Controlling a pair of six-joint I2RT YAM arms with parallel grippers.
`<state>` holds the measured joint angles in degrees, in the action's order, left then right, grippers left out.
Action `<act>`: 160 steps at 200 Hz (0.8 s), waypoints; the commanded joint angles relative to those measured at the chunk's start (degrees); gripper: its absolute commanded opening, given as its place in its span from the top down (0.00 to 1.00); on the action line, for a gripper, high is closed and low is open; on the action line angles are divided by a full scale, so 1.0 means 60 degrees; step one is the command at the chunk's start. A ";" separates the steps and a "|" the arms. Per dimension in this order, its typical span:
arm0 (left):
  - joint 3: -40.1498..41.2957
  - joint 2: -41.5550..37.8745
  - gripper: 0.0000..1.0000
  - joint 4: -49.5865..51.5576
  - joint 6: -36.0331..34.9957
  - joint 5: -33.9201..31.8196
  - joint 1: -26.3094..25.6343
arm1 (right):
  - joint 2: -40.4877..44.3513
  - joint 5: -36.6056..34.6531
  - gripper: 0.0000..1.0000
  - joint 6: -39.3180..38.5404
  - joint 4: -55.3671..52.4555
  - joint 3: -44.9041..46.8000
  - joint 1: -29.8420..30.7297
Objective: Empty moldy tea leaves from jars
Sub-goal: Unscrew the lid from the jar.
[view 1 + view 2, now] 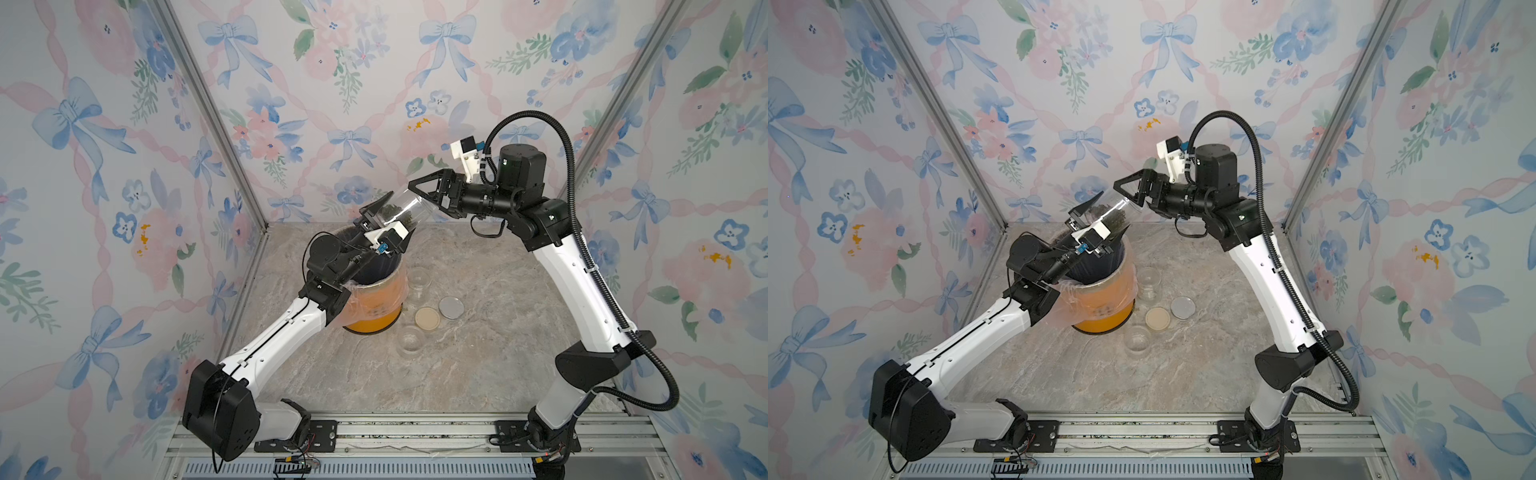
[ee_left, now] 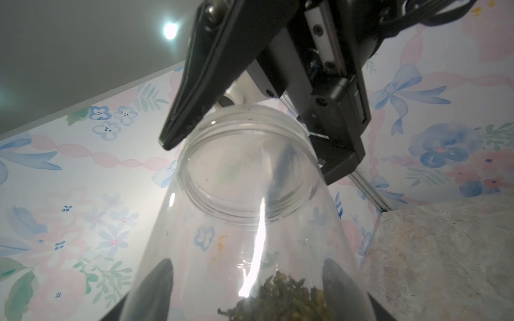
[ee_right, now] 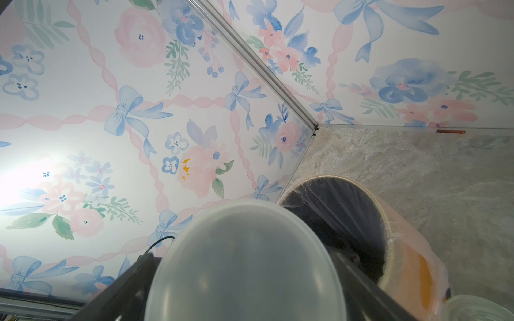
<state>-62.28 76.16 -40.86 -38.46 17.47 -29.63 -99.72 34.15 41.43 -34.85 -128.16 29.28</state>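
**Braced for uncapping**

The left gripper (image 1: 400, 212), arm stretched from seven o'clock, clamps the clear jar (image 1: 413, 204) by its base end. The mouth tilts up toward two o'clock above the orange bin's (image 1: 374, 309) twelve-o'clock rim, likely so spills land inside. The tea leaves (image 2: 281, 301) lie low. The right gripper (image 1: 422, 200), reaching from three o'clock, pinches the translucent lid (image 3: 244, 264).

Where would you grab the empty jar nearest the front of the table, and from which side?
Probably grip the empty jar round its clear wall below the rim, coming from the front. It stands upright and open; the table is bare there, while the bin stands to its left and the beige lid lies close behind it.
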 commanded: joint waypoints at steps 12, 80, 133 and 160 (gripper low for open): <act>-0.0269 0.0065 0.76 -0.0360 -0.1528 -0.0537 0.0045 | 0.0545 -0.0118 0.03 0.0536 0.0554 0.0494 -0.0130; -0.0183 0.0132 0.76 -0.0352 -0.4310 -0.0620 0.0045 | 0.1240 -0.0594 0.03 0.1955 0.1666 0.1808 -0.0418; -0.0249 0.0131 0.76 -0.0184 -0.6539 -0.0744 0.0045 | 0.1148 -0.0594 0.03 0.2701 0.1966 0.1996 -0.0595; -0.0459 0.0035 0.77 0.0227 -0.7516 -0.0730 0.0053 | 0.1110 -0.0604 0.04 0.2973 0.2000 0.2088 -0.0682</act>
<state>-62.52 76.71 -40.05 -75.37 13.89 -29.63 -93.51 30.96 56.71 -24.64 -116.53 26.04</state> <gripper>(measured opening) 0.795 0.965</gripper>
